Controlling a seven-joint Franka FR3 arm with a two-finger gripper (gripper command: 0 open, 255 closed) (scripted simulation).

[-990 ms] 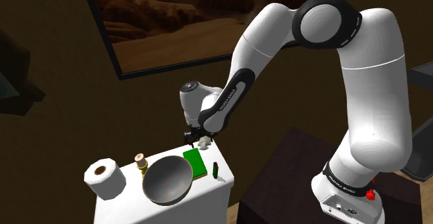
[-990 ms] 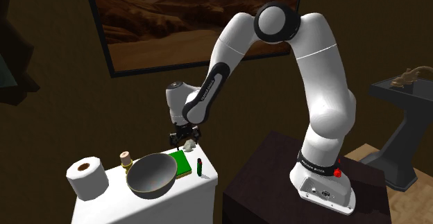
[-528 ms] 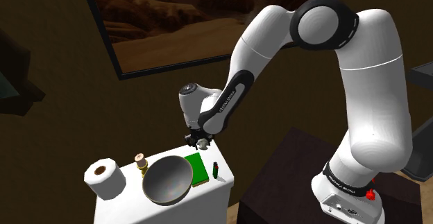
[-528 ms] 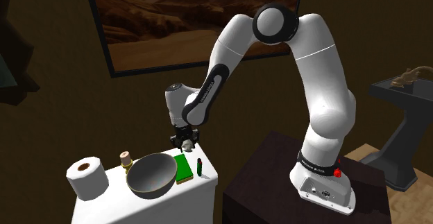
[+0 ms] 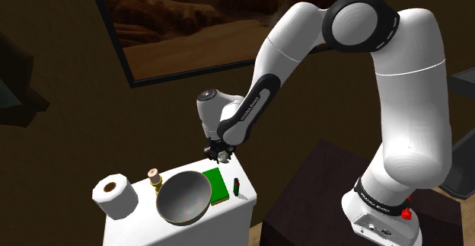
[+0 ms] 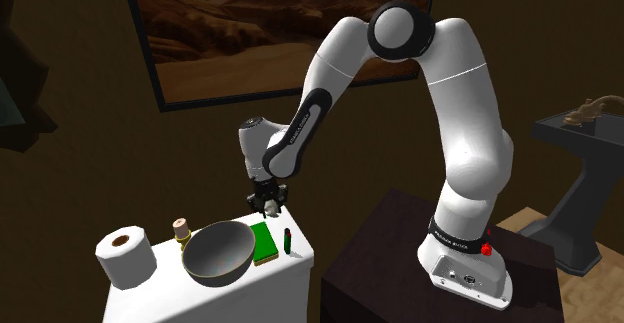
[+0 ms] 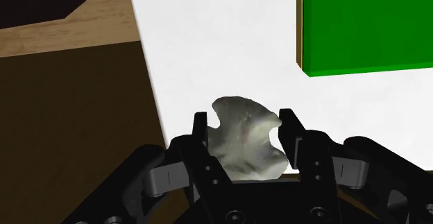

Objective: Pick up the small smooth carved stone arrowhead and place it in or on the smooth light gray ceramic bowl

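End effector [image 7: 244, 127] is closed on the pale grey stone arrowhead [image 7: 246, 145]. Both black fingers [image 7: 202, 134] press against its notched flanks, and its broad end protrudes beyond the fingertips. The arrowhead is held over the white counter [image 5: 228, 211], near the far corner, just beside the short end of a green block [image 5: 216, 183]. The grey bowl [image 5: 183, 198] stands upright on the counter, close against the block's long side, on the shoulder view's left. A paper roll [image 5: 115, 194] and a small jar [image 5: 155, 179] stand farther left. A small dark bottle [image 5: 237, 184] stands on the block's other side.
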